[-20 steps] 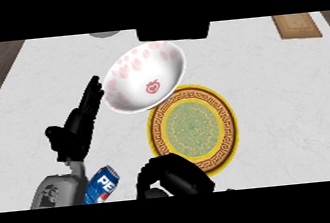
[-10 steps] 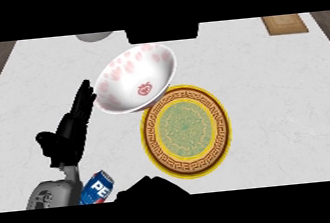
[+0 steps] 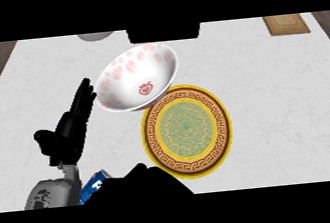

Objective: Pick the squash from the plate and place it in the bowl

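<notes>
Head view, looking steeply down on the white counter (image 3: 277, 87): one bowl (image 3: 131, 71), one plate (image 3: 190, 166), one can and two hands are shown. The bowl (white, with pink blotches and a red emblem (image 3: 146, 88) on its inner wall) lies toward the counter's far edge, and its near rim overlaps the plate's far-left rim. The plate, yellow with a brown key-pattern border and a greenish centre, sits near the counter's middle. The left hand (image 3: 69, 127) lies just left of the bowl, apart from it, its fingers straight and pressed together, pointing to the far edge. The right hand (image 3: 142, 183) appears as a dark mass at the near edge, beside the plate's near-left rim; its state cannot be told. The squash cannot be located in this view, so its place relative to either hand cannot be told. A blue can beside the left forearm bears white marks, which are unreadable.
</notes>
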You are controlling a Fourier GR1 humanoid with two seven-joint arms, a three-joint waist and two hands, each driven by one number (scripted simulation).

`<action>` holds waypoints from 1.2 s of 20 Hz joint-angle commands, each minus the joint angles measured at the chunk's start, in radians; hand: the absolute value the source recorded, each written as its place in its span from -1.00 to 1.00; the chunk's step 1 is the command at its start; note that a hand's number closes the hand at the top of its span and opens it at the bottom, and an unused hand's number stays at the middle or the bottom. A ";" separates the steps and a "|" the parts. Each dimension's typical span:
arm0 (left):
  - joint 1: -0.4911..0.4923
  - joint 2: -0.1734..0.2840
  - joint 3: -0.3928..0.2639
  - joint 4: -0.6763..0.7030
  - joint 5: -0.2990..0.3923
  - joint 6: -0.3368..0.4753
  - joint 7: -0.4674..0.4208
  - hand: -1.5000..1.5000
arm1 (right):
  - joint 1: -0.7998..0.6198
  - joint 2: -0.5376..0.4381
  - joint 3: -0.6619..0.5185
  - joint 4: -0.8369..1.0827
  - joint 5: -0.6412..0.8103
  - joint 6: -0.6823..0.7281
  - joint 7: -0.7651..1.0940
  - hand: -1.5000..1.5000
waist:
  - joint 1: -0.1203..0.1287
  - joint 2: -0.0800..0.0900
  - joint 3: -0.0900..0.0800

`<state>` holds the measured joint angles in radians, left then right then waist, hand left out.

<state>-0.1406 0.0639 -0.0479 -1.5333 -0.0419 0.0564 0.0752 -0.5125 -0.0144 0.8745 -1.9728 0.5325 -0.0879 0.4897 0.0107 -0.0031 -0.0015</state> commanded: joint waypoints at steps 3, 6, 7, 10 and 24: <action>-0.024 -0.020 -0.027 -0.020 -0.032 0.025 0.038 0.00 | -0.323 0.014 -0.176 0.077 -0.136 -0.055 0.189 1.00 | 0.006 0.002 0.000; -0.067 -0.025 0.001 0.044 -0.020 0.028 0.026 0.00 | -0.428 0.014 -0.201 0.211 -0.209 -0.108 0.185 1.00 | 0.004 0.004 0.001; -0.019 0.013 0.021 0.035 0.001 -0.015 -0.028 0.00 | -0.484 0.014 -0.249 0.224 -0.234 -0.082 0.213 1.00 | 0.007 0.003 0.000; -0.005 0.005 0.005 -0.008 -0.010 0.000 0.006 0.00 | -0.491 0.014 -0.245 0.375 -0.088 -0.029 0.158 1.00 | 0.006 0.003 0.000; -0.034 0.023 0.038 -0.001 0.014 -0.028 0.009 0.00 | -0.560 0.014 -0.370 0.995 0.025 -0.161 -0.258 1.00 | 0.010 0.008 0.001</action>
<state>-0.1572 0.0561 -0.0451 -1.5269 -0.0545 0.0544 0.0698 -1.0657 -0.0082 0.5344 -1.1169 0.5423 -0.1991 0.3263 0.0219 0.0054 -0.0007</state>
